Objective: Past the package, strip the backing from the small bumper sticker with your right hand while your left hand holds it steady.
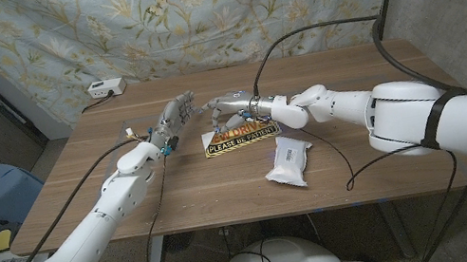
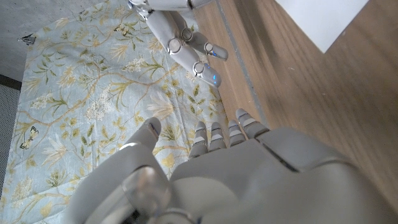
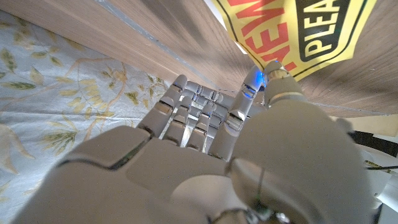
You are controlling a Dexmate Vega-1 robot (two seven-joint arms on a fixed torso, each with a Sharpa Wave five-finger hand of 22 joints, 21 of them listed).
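Head view, centre of frame: the small bumper sticker [image 1: 241, 135], yellow and black with "PLEASE BE PATIENT" legible, lies flat on the wooden table [image 1: 381, 148]. The white package [image 1: 287, 160] sits just below and right of it in the picture, nearer my body, so the sticker is indeed past the package.

My right hand [image 1: 227, 106] hovers at the sticker's upper edge, fingers bent toward each other. In the right wrist view the thumb tip is close to the sticker's corner [image 3: 292, 37]; I cannot tell whether it touches, and nothing is pinched. I judge the hand loosely closed, empty.

My left hand [image 1: 175, 117] is just left of the right one, above the sticker's upper-left corner, fingers extended and apart, holding nothing. The left wrist view confirms spread fingers [image 2: 214, 138], with the white sheet [image 2: 317, 22] at upper right of that frame.

Step in hand, as I judge it: getting both hands onto the sticker.

Plan:
- Left hand first: press fingertips onto the left end so it cannot slide.
- Right thumb works a corner, separating backing from face.
- Peel low and slow, along the length.

Risk: lifting the whole sticker instead of one layer.
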